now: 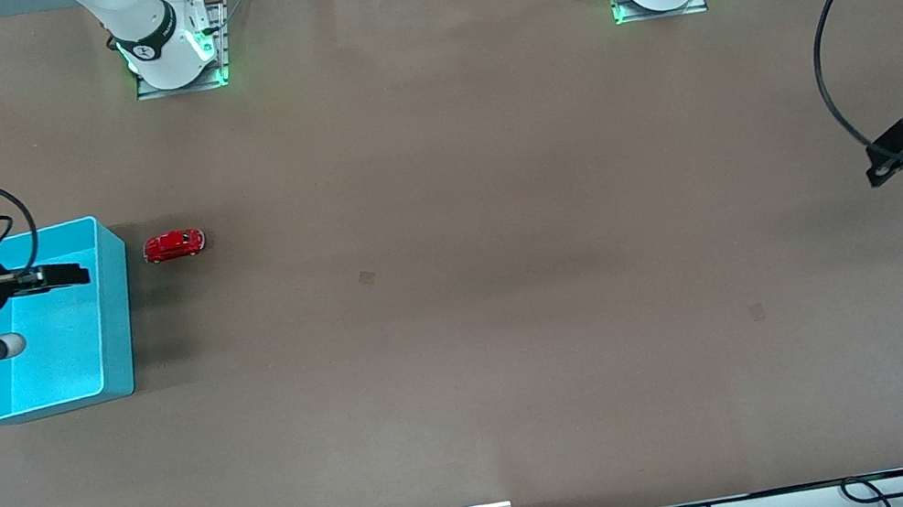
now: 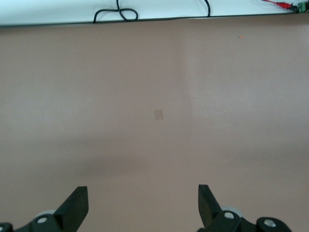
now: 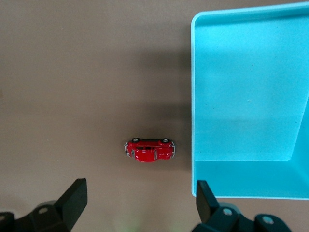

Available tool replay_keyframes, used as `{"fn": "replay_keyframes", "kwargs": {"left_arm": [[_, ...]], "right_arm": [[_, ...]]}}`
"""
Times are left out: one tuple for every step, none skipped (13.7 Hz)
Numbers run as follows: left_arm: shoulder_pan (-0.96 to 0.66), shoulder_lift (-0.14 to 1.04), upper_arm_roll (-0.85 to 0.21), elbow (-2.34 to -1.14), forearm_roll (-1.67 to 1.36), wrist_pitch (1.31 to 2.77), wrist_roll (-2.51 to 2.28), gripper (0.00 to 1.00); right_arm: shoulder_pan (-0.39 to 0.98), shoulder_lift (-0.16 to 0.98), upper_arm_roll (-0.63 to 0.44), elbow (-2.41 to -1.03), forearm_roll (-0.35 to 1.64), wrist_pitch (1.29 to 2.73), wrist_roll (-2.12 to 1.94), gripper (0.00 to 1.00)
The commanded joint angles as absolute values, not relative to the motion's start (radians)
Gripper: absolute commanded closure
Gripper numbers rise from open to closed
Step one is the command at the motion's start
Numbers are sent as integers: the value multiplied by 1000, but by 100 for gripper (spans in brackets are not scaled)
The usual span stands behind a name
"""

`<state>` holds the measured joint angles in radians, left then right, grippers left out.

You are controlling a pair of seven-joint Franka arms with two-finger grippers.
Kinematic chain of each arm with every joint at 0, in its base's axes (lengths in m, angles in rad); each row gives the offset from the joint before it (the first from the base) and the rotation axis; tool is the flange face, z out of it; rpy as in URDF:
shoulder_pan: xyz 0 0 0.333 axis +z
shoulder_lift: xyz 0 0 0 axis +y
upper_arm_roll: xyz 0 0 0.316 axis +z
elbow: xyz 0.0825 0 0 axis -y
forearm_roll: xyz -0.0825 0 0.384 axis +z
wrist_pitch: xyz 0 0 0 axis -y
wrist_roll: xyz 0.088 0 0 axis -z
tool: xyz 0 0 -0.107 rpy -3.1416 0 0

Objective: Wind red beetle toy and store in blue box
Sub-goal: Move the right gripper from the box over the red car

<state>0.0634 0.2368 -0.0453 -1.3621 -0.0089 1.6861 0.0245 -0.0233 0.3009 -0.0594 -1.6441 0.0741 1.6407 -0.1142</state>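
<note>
Brown worktop (image 1: 458, 289) fills the front view, bare but for two things at the right arm's end. The blue box (image 1: 111, 351) sits there, empty as far as I can see, and the red beetle toy (image 1: 174, 245) lies on the worktop just beside it, toward the middle, its long axis running along the table's length. My right hand (image 1: 79, 273) hangs over the box, fingers pointing toward the toy, so this arm is plainly the nearer one. My left hand (image 1: 877, 164) waits over bare worktop at its own end, well apart from both; its arm is cut off by the frame edge.

From the left wrist, I see only bare worktop between the two spread fingers (image 2: 77, 205), with cables along the table edge.

From the right wrist, the toy (image 3: 149, 150) seems to lie on its side, beside the box wall (image 3: 193, 106) without touching it. My fingers (image 3: 75, 200) stand wide apart and empty. I cannot make out any winding key.
</note>
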Motion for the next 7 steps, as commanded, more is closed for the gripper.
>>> {"fn": "replay_keyframes", "kwargs": {"left_arm": [[6, 184, 15, -1390, -43, 1642, -11, 0], [5, 163, 14, -1419, -48, 1644, -20, 0], [5, 147, 12, -1434, -51, 1643, -20, 0], [8, 137, 11, -1460, -51, 1646, -20, 0], [14, 127, 9, -1479, -51, 1661, -20, 0], [18, 115, 6, -1509, -51, 1689, -18, 0], [18, 83, 6, -1549, -51, 1704, -17, 0]], "right_arm": [[-2, 255, -52, -1747, 86, 1704, -130, 0], [9, 246, -52, -1781, 84, 1735, -130, 0], [12, 226, -48, -1825, 81, 1768, -132, 0], [30, 206, -40, -1874, 72, 1817, -146, 0], [56, 174, -29, -1943, 61, 1889, -187, 0], [66, 140, -20, -2026, 34, 1976, -228, 0], [64, 108, 3, -2107, 2, 2058, -276, 0]]}}
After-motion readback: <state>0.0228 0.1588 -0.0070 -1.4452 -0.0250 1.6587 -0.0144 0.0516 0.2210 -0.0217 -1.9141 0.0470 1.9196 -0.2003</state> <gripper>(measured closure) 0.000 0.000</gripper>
